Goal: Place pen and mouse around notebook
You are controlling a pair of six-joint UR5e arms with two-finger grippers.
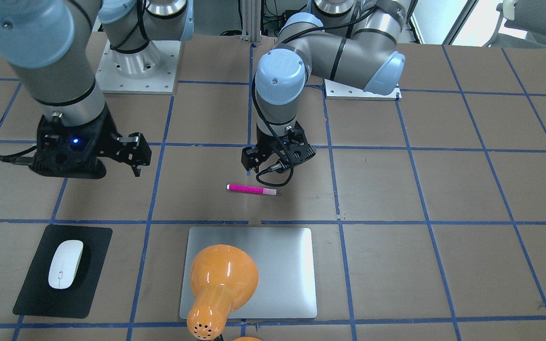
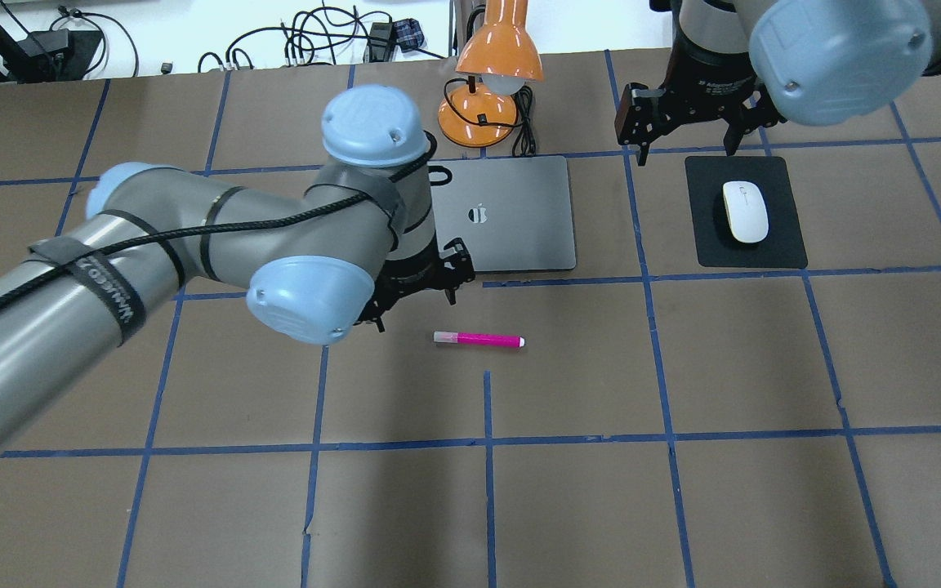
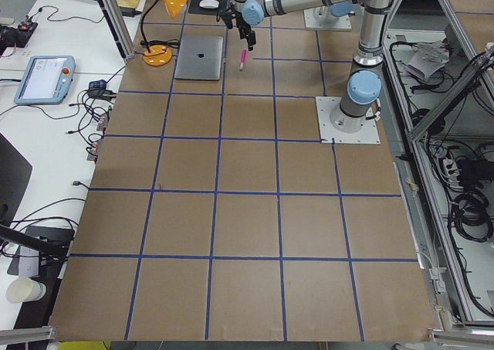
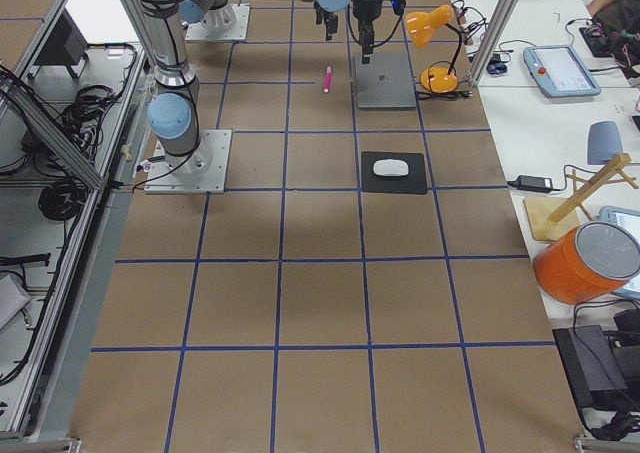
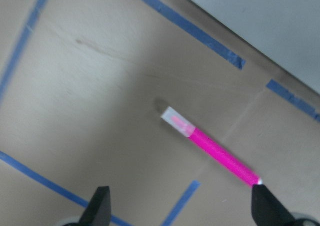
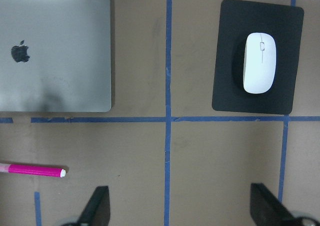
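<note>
The pink pen [image 2: 479,339] lies flat on the table on the robot's side of the notebook [image 2: 511,216], a closed silver laptop. My left gripper [image 2: 415,310] hovers open just beside the pen's pale cap end. In the left wrist view the pen [image 5: 210,146] lies ahead of the spread fingertips [image 5: 100,206], untouched. The white mouse [image 2: 745,211] rests on a black mat [image 2: 781,245] beside the notebook. My right gripper [image 2: 687,135] hangs open above the table on the robot's side of the mat, holding nothing. The right wrist view shows the mouse [image 6: 259,63], notebook [image 6: 55,51] and pen [image 6: 32,170].
An orange desk lamp [image 2: 499,57] stands at the notebook's far edge, its shade leaning over the lid [image 1: 223,279]. Blue tape lines grid the brown table. Bare tabletop [image 2: 732,351] lies on the robot's side of the mat.
</note>
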